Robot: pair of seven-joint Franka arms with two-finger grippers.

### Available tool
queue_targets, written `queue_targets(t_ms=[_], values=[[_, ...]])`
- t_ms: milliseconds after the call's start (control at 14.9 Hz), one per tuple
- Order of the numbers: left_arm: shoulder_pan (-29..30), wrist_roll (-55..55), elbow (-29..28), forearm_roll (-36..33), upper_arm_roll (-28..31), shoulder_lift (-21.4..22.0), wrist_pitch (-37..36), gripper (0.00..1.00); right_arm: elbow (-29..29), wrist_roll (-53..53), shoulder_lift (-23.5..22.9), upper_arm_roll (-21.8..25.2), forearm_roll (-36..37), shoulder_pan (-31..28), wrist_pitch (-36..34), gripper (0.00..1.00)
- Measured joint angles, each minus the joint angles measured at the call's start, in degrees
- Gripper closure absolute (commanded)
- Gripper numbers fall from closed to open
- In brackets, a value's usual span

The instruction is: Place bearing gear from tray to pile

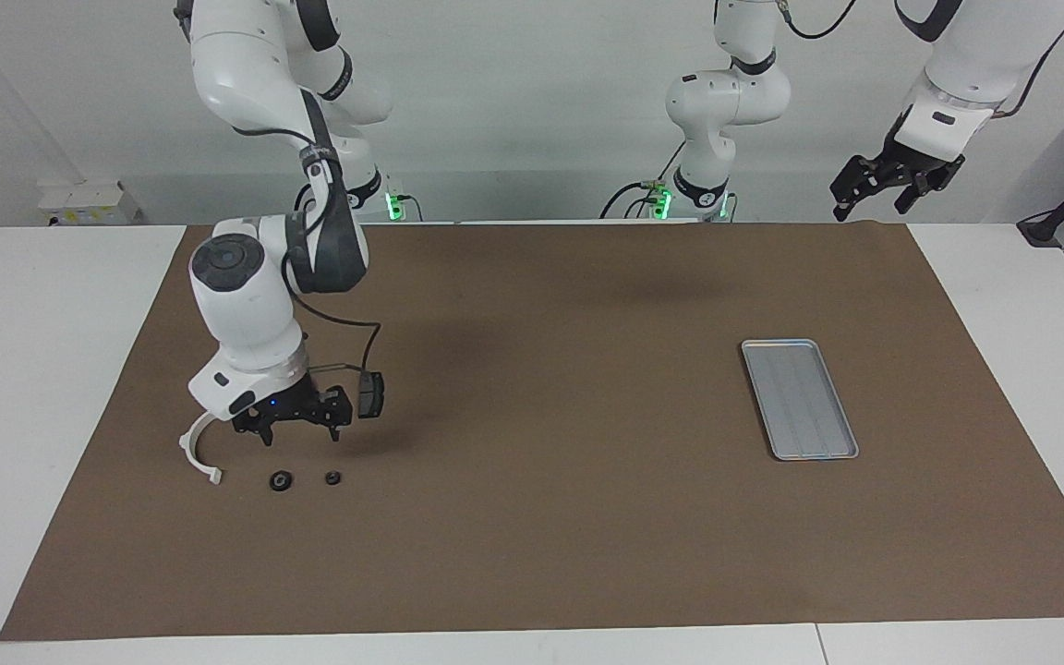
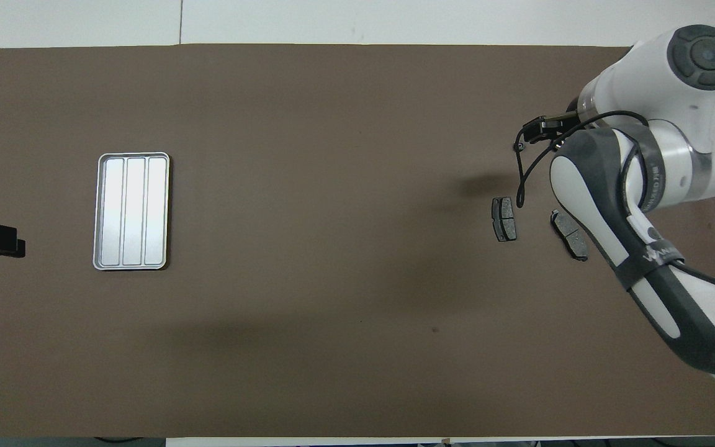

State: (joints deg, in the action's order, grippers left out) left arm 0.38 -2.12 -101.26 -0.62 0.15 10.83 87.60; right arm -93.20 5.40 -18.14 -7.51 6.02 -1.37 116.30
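Note:
Two small black round bearing gears (image 1: 281,481) (image 1: 332,477) lie on the brown mat beside the white half-ring bracket (image 1: 199,450) of the pile. My right gripper (image 1: 299,432) hangs just above them, open, with nothing between its fingers. Two dark brake pads (image 2: 504,219) (image 2: 569,234) lie nearer to the robots; in the overhead view the right arm hides the bracket, but the smaller gear shows. The silver ribbed tray (image 1: 798,399) (image 2: 132,211) sits toward the left arm's end, with nothing in it. My left gripper (image 1: 890,187) waits high up, open, by the mat's corner at the left arm's end.
The brown mat (image 1: 541,517) covers most of the white table. A black cable (image 1: 368,394) loops beside the right wrist. Bare mat stretches between the tray and the pile.

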Motion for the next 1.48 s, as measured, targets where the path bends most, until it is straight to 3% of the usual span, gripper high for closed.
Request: queue_targets(t_ms=[403, 672, 941, 1479], values=[[-0.1, -0.3, 0.0, 2.0, -0.2, 0.0, 1.7, 0.00, 0.3, -1.9, 16.3, 1.3, -2.1, 0.0, -19.8, 0.00], [-0.1, -0.3, 0.0, 2.0, -0.2, 0.0, 1.8, 0.00, 0.1, -2.1, 24.3, 5.8, -3.8, 2.6, -29.3, 0.00], [-0.1, -0.3, 0.0, 2.0, -0.2, 0.0, 1.8, 0.00, 0.2, -2.1, 25.8, 7.2, -3.9, 3.2, -33.3, 0.00], [-0.1, -0.3, 0.0, 2.0, -0.4, 0.0, 1.9, 0.00, 0.0, -2.1, 24.3, 5.4, -3.9, 2.9, -31.6, 0.00]])
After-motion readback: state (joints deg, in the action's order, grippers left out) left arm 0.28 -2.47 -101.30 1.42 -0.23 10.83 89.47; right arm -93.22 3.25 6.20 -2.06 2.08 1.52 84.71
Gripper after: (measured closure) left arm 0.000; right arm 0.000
